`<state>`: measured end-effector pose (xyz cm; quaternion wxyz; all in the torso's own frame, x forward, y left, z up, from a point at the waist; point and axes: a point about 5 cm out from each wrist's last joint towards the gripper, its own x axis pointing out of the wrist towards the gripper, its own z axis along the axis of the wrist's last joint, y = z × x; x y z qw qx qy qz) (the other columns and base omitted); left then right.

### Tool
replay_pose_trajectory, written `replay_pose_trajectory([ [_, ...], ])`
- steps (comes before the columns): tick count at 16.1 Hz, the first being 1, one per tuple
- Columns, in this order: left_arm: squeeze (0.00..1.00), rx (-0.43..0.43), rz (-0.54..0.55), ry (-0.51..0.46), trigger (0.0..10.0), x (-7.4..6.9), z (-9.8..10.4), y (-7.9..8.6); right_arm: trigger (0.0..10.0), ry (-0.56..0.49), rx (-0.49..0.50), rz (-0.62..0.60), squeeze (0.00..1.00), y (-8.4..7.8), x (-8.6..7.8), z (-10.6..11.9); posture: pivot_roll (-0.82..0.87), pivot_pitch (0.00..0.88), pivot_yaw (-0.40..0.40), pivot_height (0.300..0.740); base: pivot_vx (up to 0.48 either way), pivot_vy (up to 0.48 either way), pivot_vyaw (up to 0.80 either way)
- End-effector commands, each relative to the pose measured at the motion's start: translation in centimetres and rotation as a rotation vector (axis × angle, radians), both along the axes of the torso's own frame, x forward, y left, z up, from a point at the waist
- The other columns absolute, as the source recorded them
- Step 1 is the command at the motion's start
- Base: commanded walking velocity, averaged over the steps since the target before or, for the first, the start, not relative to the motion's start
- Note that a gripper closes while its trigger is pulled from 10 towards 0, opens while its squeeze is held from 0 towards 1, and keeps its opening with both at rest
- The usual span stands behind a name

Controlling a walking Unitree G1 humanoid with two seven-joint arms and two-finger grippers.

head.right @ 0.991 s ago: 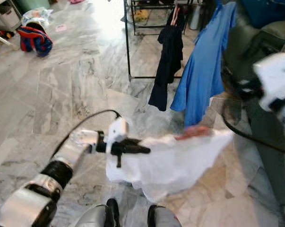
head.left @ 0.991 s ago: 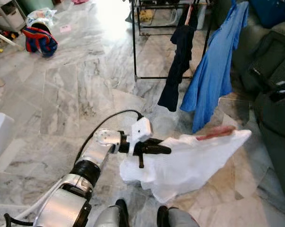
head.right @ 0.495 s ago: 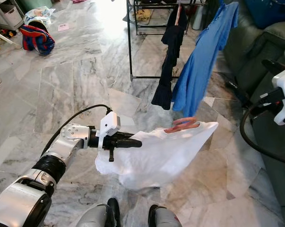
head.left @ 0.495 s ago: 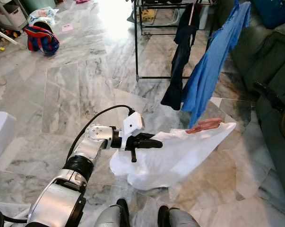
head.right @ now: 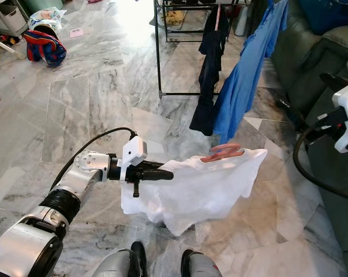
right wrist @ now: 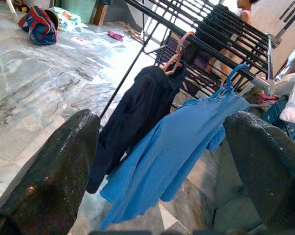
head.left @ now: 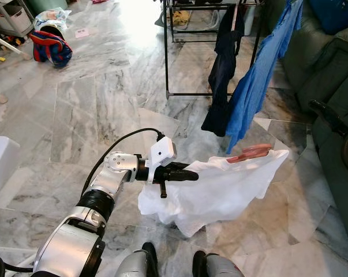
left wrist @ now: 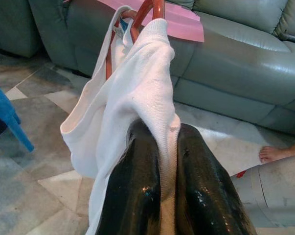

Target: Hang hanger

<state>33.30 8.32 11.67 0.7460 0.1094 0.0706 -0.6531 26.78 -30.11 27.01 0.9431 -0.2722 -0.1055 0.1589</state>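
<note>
**White garment on its hanger, pinched at the shoulder by the left gripper**

The pinkish-red hanger (head.left: 250,153) sits inside a white garment (head.left: 220,190) that hangs in the air above the marble floor (head.left: 87,109), in front of the robot and short of the drying rack (head.right: 157,52). Only the hanger's top pokes out of the neck opening at the far end of the cloth; the hook itself looks blurred, so its exact shape is hard to read.

The left gripper (left wrist: 163,161) has its two black fingers (left wrist: 137,186) drawn close together with a fold of the white fabric squeezed between them, holding the near shoulder of the garment out level from the silver arm. The rest of the cloth droops below in loose folds.

The right gripper (right wrist: 162,161) is raised toward the rack with its fingers spread wide and nothing between them.

On the rack's black rails hang a dark navy garment (head.left: 220,69) and, just beside it, a blue shirt (head.left: 257,81) on a blue hanger. A grey-green sofa (left wrist: 235,58) stands to the robot's right. A red and blue bag (head.left: 49,49) lies well apart on the floor to the far left.
</note>
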Motion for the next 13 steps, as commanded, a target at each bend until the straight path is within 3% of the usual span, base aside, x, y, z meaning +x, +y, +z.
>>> replay_pose_trajectory([
  [1, 0.0, -0.012, -0.012, -0.03, 10.0, 0.2, 0.7, 0.0, 10.0, -0.02, -0.023, 0.016, 0.0, 0.2, -0.4, 0.7, -0.21, 0.229, 0.05, 0.74, 0.0, 0.0, 0.0],
  [3, 0.0, -0.012, -0.012, -0.03, 10.0, 0.2, 0.7, 0.0, 10.0, -0.02, -0.023, 0.016, 0.0, 0.2, -0.4, 0.7, -0.21, 0.229, 0.05, 0.74, 0.0, 0.0, 0.0],
  [4, 0.0, -0.009, 0.009, -0.055, 10.0, 0.9, 1.6, 1.0, 10.0, 0.086, -0.013, 0.031, 0.0, 0.5, 0.7, -2.2, -0.17, 0.231, 0.041, 0.74, 0.0, 0.0, 0.0],
  [5, 0.0, -0.014, 0.039, -0.094, 10.0, 1.8, 3.1, 2.2, 10.0, 0.16, -0.028, 0.03, 0.0, 2.0, 3.0, -6.1, -0.17, 0.229, 0.045, 0.74, 0.0, 0.0, 0.0],
  [7, 0.0, -0.01, 0.04, -0.1, 10.0, 1.8, 3.2, 2.2, 10.0, 0.114, 0.013, -0.011, 0.0, 1.8, 3.3, -5.6, -0.17, 0.229, 0.044, 0.74, 0.0, 0.0, 0.0],
  [9, 0.0, -0.014, 0.049, -0.103, 10.0, 1.9, 3.3, 2.1, 10.0, 0.074, 0.154, -0.066, 0.0, 1.7, 3.7, -5.5, -0.17, 0.229, 0.044, 0.74, 0.0, 0.0, 0.0],
  [13, 0.0, -0.027, 0.031, -0.097, 10.0, 1.9, 3.3, 1.7, 10.0, 0.123, 0.068, 0.07, 0.0, 4.2, 3.6, -7.5, -0.17, 0.221, 0.039, 0.74, 0.0, 0.0, 0.0],
])
